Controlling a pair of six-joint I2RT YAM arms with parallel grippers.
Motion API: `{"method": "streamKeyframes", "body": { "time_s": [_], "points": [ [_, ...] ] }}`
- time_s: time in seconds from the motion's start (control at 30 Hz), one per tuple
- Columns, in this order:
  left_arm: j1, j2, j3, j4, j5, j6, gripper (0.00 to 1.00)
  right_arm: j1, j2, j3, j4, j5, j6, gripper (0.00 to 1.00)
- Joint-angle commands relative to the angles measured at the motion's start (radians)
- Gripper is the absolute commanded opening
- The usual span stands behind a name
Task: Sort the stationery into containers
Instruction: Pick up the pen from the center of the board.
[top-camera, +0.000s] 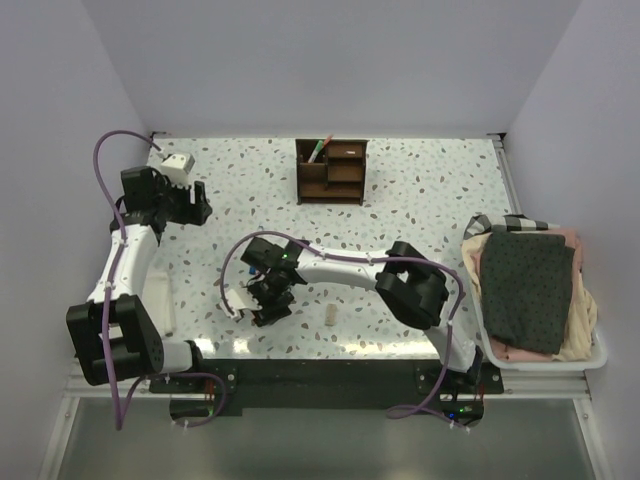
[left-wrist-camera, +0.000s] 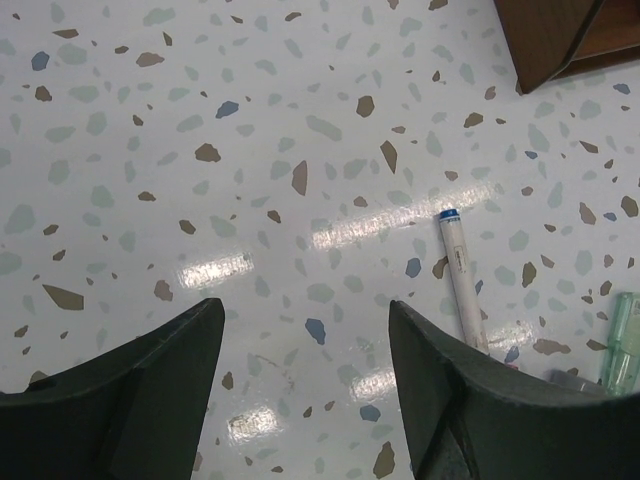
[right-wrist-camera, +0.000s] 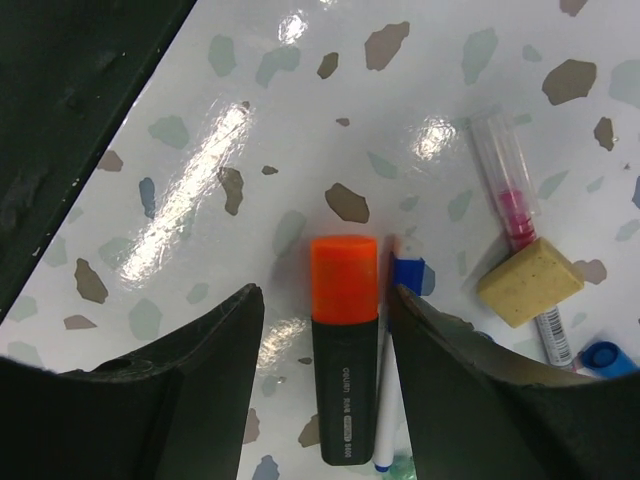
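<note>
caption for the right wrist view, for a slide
Open right gripper straddling an orange-and-black marker on the speckled table, tan eraser nearby

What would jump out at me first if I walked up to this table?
Probably the orange-capped black highlighter, lying on the speckled table between the open jaws of the right arm, with a tan eraser close by. Next, the dark wooden organizer at the far middle of the table, and the heap of cloths in a white tray at the right edge.
</note>
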Motion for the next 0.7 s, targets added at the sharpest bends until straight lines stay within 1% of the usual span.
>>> {"method": "streamKeyframes", "body": {
  "time_s": [0.0, 0.17, 0.23, 0.5, 0.67],
  "points": [
    [0.009, -0.015, -0.011, 0.066, 0.015, 0.001, 0.72, 0.001, 0.022, 0.057, -0.008, 0.009, 0.005, 0.56],
    [0.011, -0.015, -0.011, 0.061, 0.019, 0.016, 0.71, 0.003, 0.059, 0.084, -0.028, 0.021, 0.018, 0.54],
    [0.009, -0.015, -0.008, 0.058, 0.016, 0.021, 0.71, 0.003, 0.066, 0.091, -0.034, 0.023, 0.021, 0.51],
    [0.011, -0.005, -0.002, 0.069, 0.022, 0.023, 0.71, 0.004, 0.051, 0.049, -0.065, 0.032, 0.015, 0.46],
    [0.011, 0.005, 0.001, 0.076, 0.02, 0.024, 0.71, 0.004, 0.022, -0.001, -0.062, 0.035, 0.044, 0.45]
  ]
}}
